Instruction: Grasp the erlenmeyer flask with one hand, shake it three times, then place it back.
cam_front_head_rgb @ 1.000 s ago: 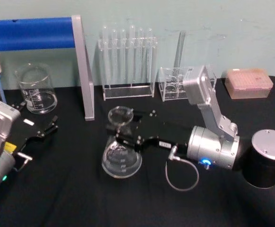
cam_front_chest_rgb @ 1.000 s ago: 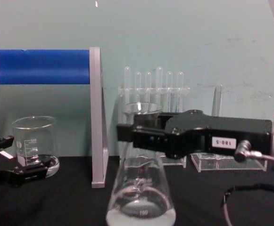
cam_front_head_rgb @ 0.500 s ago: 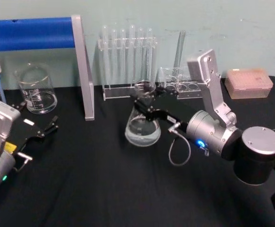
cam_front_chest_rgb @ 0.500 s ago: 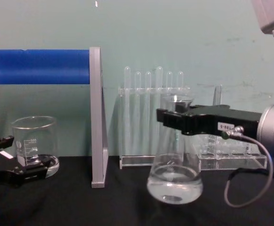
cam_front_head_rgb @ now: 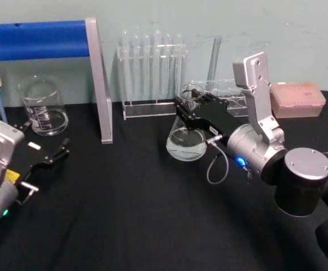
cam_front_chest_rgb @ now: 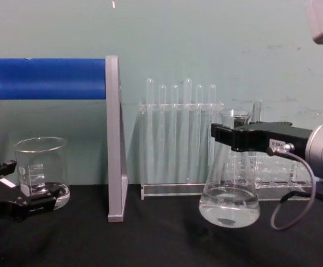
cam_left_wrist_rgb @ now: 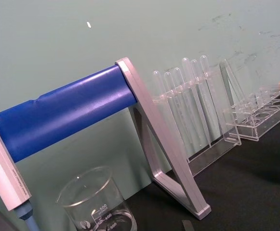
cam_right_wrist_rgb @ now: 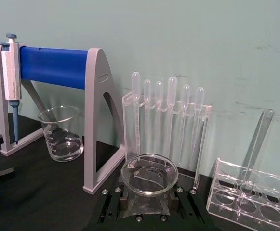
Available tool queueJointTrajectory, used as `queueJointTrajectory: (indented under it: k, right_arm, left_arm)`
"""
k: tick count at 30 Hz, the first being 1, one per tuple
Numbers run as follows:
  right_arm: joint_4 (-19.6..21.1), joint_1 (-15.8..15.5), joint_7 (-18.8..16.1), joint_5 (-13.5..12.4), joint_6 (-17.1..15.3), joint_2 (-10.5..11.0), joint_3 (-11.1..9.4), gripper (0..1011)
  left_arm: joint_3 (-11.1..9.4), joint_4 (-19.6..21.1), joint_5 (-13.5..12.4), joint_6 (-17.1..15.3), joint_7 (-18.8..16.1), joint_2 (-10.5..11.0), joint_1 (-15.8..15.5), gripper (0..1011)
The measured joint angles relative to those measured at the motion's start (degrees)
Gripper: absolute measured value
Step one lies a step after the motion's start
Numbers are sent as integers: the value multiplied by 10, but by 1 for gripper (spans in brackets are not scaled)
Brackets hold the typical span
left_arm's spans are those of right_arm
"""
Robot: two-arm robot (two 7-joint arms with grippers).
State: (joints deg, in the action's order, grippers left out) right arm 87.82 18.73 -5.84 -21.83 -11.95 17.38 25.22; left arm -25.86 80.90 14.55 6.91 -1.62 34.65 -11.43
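Before the tube rack (cam_front_head_rgb: 151, 73), the right gripper (cam_front_head_rgb: 185, 110) clamps the erlenmeyer flask (cam_front_head_rgb: 185, 145).

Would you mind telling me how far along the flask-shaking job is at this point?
Grasping looks done: the right gripper is shut on the neck of the flask. Shaking seems to be in hand, though one moment cannot show the count. Setting the flask back on the table and letting go are left. The left gripper sits parked by the beaker.

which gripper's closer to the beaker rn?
Left. The left gripper sits just in front of the beaker, jaws open; the right gripper is well off to its right, clamped on the flask neck.
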Motion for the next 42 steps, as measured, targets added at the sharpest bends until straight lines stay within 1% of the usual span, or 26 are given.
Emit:
queueJointTrajectory:
  k: [6, 13, 16, 17, 19, 22, 23, 25, 26, 29, 31, 32, 34, 35, 36, 42]
  right_arm:
    - [3, -4, -19, 0, -1, -2, -6, 449]
    - [19, -12, -71, -7, 5, 7, -6, 449]
    - [29, -16, -106, -12, 10, 15, -3, 449]
    - [29, -16, -106, -12, 10, 15, -3, 449]
    - [35, -19, -135, -15, 16, 23, 1, 449]
    - [40, -20, -153, -18, 22, 30, 5, 449]
    - [43, -20, -166, -20, 25, 35, 8, 449]
    - [46, -21, -178, -22, 30, 40, 11, 449]
    - [48, -21, -192, -25, 34, 46, 15, 449]
    - [51, -20, -209, -29, 40, 54, 21, 449]
    - [54, -19, -230, -35, 48, 64, 29, 449]
    - [54, -19, -230, -35, 48, 64, 29, 449]
    - [55, -16, -246, -43, 55, 71, 36, 449]
    - [55, -16, -246, -43, 55, 71, 36, 449]
    - [56, -15, -254, -47, 57, 75, 39, 449]
    - [57, -11, -265, -57, 66, 84, 49, 449]
  left_arm:
    - [0, 0, 0, 0, 0, 0, 0, 1001]
    - [0, 0, 0, 0, 0, 0, 0, 1001]
    - [0, 0, 0, 0, 0, 0, 0, 1001]
    - [0, 0, 0, 0, 0, 0, 0, 1001]
    - [0, 0, 0, 0, 0, 0, 0, 1001]
    - [0, 0, 0, 0, 0, 0, 0, 1001]
    - [0, 0, 0, 0, 0, 0, 0, 1001]
    - [0, 0, 0, 0, 0, 0, 0, 1001]
    - [0, 0, 0, 0, 0, 0, 0, 1001]
    - [0, 0, 0, 0, 0, 0, 0, 1001]
    - [0, 0, 0, 0, 0, 0, 0, 1001]
    - [0, 0, 0, 0, 0, 0, 0, 1001]
    - [0, 0, 0, 0, 0, 0, 0, 1001]
    - [0, 0, 0, 0, 0, 0, 0, 1001]
    - [0, 0, 0, 0, 0, 0, 0, 1001]
    - [0, 0, 0, 0, 0, 0, 0, 1001]
